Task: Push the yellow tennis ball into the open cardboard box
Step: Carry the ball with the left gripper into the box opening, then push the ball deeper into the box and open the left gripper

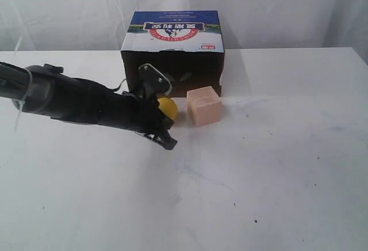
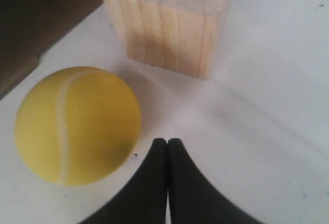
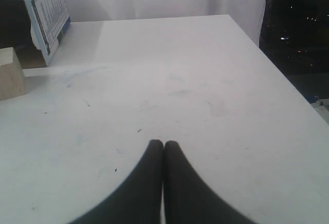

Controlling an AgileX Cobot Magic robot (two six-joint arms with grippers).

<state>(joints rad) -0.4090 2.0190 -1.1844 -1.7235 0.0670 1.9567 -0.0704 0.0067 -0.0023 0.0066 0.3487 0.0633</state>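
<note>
Round yellow tennis ball (image 2: 77, 125) (pale seam) beside grainy wooden cube (image 2: 172, 23)

In front of the box (image 1: 172, 44), the left arm (image 1: 86, 104) hides part of the ball (image 1: 169, 107) and a lower corner of the box's opening, whose inside is too dark to make out; the arm runs off the exterior view's edge. The left wrist view cuts off part of the cube (image 2: 169, 23) beside the box and shows the box only as a dark blur. The right wrist view's edge cuts both box and cube, and the box's side print is too small to read.
</note>
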